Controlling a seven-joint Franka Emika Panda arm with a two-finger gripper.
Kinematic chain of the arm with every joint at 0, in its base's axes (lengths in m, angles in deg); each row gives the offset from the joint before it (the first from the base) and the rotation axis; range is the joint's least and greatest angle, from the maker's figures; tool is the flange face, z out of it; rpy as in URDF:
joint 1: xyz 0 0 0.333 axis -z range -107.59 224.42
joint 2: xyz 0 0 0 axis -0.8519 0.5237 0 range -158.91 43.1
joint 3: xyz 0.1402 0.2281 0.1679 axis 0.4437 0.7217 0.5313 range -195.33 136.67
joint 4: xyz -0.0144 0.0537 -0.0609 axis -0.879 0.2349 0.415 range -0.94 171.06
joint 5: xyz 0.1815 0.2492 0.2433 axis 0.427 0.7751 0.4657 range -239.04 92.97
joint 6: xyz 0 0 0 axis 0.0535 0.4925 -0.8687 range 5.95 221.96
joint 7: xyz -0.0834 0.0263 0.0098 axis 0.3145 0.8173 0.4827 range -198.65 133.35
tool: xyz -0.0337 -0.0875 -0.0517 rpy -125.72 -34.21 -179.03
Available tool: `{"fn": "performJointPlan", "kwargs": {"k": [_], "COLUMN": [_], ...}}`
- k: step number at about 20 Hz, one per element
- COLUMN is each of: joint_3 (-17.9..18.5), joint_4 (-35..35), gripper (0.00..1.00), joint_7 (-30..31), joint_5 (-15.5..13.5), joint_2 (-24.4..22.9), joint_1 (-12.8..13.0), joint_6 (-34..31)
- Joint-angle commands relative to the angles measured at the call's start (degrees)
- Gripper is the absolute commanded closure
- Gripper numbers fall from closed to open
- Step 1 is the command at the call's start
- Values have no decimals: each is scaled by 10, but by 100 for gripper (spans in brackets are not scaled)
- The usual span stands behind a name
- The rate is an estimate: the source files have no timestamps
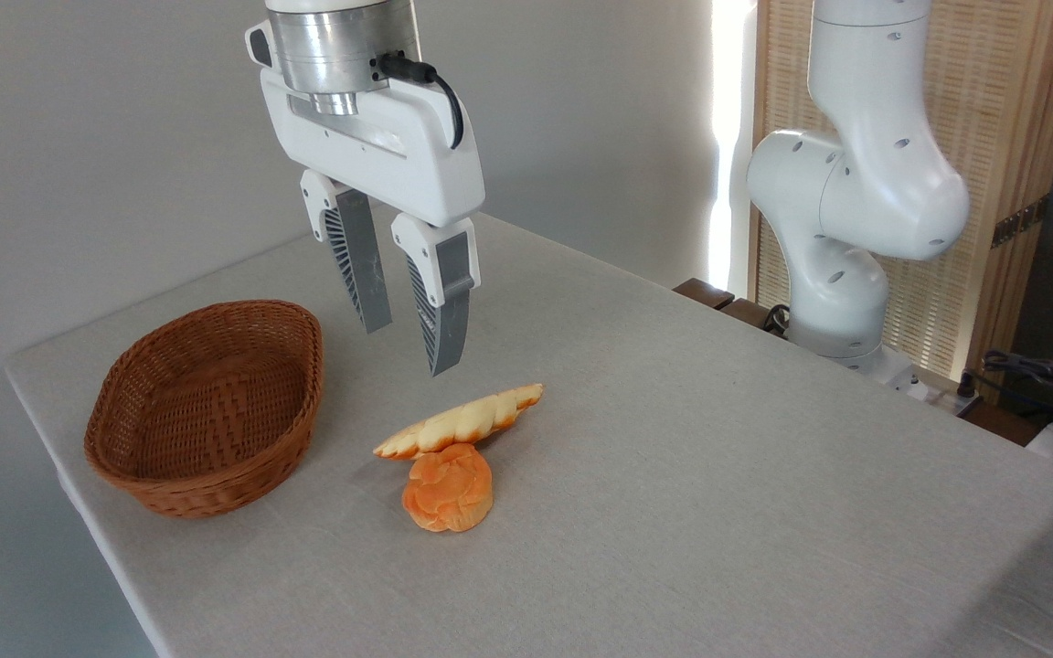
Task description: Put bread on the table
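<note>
Grey-beige cloth counter (673, 475): bread (461, 422) lies mid-surface, its near side leaning on an orange bun (447, 489), so slightly propped. Wicker basket (207, 402) empty, left, near the counter's edge. Gripper (408, 343) hangs above the bread, jaws spread, holding nothing. Open cloth to the right.

The braided loaf (461, 422) is pale golden-yellow with darker orange-brown edges along its ridges, and the knotted bun (448, 489) at its 6 o'clock is bright orange. The wicker basket (207, 407) is reddish brown with a zigzag weave, on a bench (718, 475) of plain light grey-beige cloth. The claw (410, 349) has a white body and ribbed grey fingers (357, 260).
</note>
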Motion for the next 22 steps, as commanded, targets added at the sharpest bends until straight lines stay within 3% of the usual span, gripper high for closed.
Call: {"fn": "performJointPlan", "kwargs": {"k": [1, 22], "joint_3": [7, 8], "joint_4": [-14, -14], "gripper": [0, 0], "joint_7": [14, 6], "joint_5": [9, 5], "joint_2": [7, 7], "joint_1": [10, 9], "joint_6": [-18, -19]}}
